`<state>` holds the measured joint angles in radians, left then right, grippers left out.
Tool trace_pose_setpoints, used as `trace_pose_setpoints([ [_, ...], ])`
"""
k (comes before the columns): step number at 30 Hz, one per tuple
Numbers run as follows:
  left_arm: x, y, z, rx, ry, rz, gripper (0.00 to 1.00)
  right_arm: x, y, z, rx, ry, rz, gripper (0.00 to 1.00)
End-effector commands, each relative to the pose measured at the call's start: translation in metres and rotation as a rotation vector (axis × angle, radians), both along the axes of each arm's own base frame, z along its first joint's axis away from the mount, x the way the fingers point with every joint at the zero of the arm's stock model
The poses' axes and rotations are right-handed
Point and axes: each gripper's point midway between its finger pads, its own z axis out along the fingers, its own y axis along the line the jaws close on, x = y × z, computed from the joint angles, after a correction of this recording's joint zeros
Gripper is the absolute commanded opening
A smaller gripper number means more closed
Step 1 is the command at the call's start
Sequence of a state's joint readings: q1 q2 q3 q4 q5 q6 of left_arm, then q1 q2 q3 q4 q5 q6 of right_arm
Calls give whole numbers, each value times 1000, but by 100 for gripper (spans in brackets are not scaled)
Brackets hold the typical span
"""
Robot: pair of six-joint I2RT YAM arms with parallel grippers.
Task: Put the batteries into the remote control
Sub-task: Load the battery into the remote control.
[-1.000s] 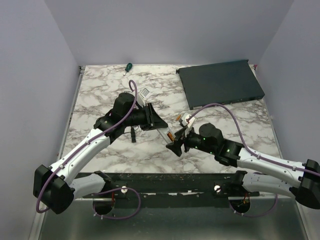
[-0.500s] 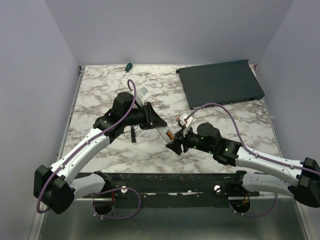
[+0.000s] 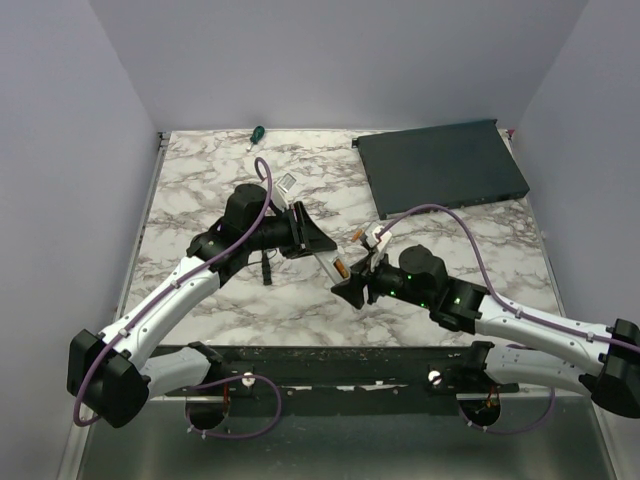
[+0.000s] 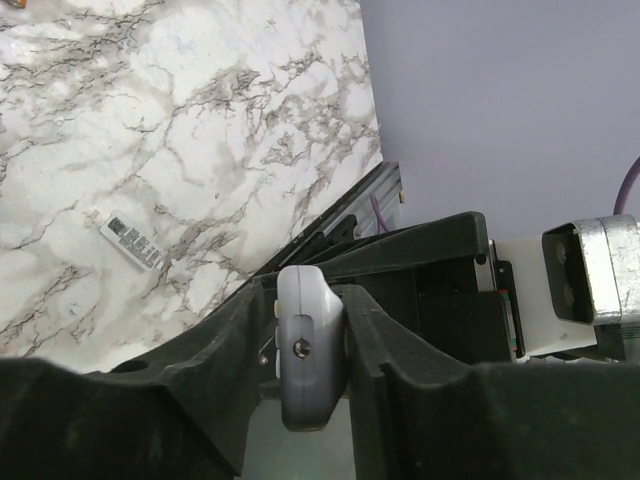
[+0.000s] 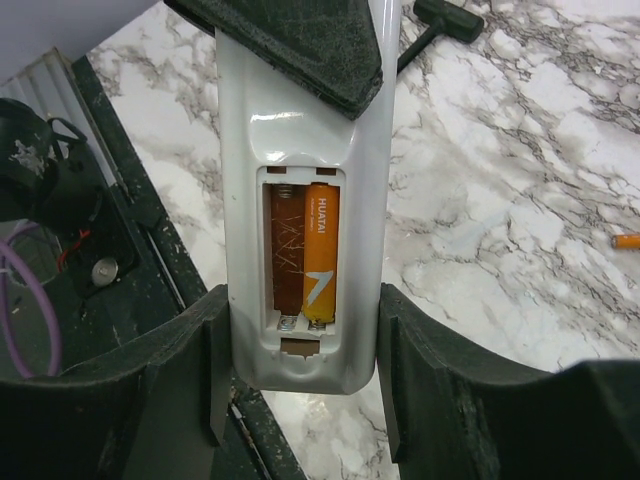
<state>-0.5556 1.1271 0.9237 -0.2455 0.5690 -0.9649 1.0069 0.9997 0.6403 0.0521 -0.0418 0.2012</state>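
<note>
The white remote control (image 3: 328,262) hangs above the table between both arms. My left gripper (image 3: 316,248) is shut on its upper part; in the left wrist view its rounded end (image 4: 308,350) sits pinched between my black fingers (image 4: 400,340). My right gripper (image 5: 305,300) is closed on the sides of its lower end (image 5: 300,150). The battery bay faces the right wrist camera. One orange battery (image 5: 321,255) lies in the right slot, and the left slot shows a brown scratched surface. A second orange battery (image 3: 358,234) lies loose on the marble (image 5: 626,240).
A large dark flat box (image 3: 440,165) fills the back right. A green-handled screwdriver (image 3: 256,133) lies at the back edge. A small black tool (image 3: 267,270) lies under the left arm, and a white piece (image 3: 380,237) near the loose battery.
My right gripper's jaws have closed in onto the remote's lower end. The remote and my left arm have hardly moved.
</note>
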Motion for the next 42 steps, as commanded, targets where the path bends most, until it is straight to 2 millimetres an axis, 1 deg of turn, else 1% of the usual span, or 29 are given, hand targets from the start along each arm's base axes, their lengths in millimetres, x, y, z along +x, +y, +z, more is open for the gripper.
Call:
trace_pose_setpoints([
  [1,-2,-3,3,-14,-12,-28,42,5,5,31,100,-43,-21,1],
  [10,-2,-4,6,-18,-24,-34,44,6,7,35,106,-53,-13,1],
  [14,-3,-4,4,-16,-18,-39,44,6,7,36,111,-60,-11,1],
  [17,-4,-5,3,-16,-17,-43,41,5,8,36,111,-59,-10,1],
  [27,-4,-6,2,-16,-16,-45,24,8,8,39,119,-66,-18,1],
  [29,-5,-6,2,-14,-18,-50,24,9,8,41,125,-72,-24,1],
  [30,-5,-6,1,-14,-20,-53,25,9,8,42,130,-74,-28,1],
  [32,-6,-6,1,-11,-24,-58,33,10,8,45,136,-78,-31,1],
  [34,-6,-6,1,-10,-27,-57,38,10,9,45,141,-79,-29,1],
  [39,-7,-7,2,-11,-33,-61,40,10,12,45,142,-70,-22,1],
  [42,-6,-7,3,-12,-36,-60,39,9,13,43,137,-66,-15,1],
])
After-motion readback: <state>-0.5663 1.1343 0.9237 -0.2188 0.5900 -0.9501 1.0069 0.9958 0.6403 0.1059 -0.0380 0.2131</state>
